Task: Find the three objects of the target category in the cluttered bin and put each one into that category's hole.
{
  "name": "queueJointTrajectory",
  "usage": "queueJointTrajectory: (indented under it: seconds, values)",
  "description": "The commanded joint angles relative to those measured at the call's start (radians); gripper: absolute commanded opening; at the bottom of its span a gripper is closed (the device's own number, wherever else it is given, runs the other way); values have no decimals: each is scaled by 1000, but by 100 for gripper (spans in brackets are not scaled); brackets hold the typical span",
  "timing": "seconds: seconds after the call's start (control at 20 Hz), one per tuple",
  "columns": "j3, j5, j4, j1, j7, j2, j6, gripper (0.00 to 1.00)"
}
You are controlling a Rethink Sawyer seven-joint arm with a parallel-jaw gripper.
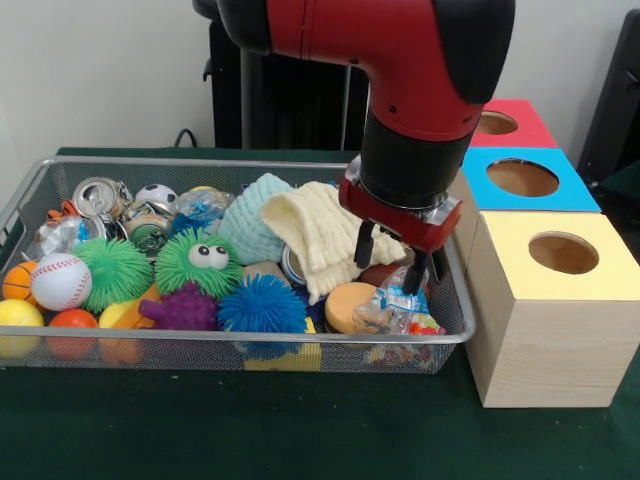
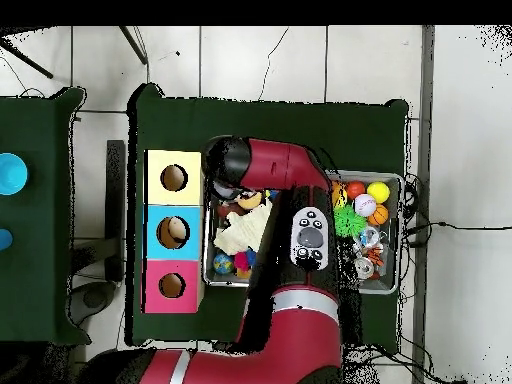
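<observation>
Fingers parted, empty — gripper (image 1: 400, 262) just above a crinkled clear bottle (image 1: 398, 303), blue-and-white label, in the bin (image 1: 250, 340).

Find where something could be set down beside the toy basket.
Bare green cloth lies in front of the silver wire-mesh bin, left of the yellow-topped wooden box. Inside the bin, toys fill nearly everything, most tightly under the pincer.
</observation>
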Motion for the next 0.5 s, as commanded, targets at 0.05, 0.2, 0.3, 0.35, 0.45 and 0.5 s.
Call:
queueJointTrajectory:
  seconds: [0.05, 0.2, 0.3, 0.35, 0.45, 0.5]
  values:
    - [67, -6, 0, -2, 16, 4, 62, 100]
    - [95, -10, -52, -22, -23, 64, 45, 100]
    - [109, -7, -64, -29, -30, 85, 23, 100]
    - [111, -7, -66, -30, -32, 87, 18, 100]
    - [118, -9, -89, -36, -46, 104, 16, 100]
    - [124, -12, -98, -40, -57, 117, 3, 100]
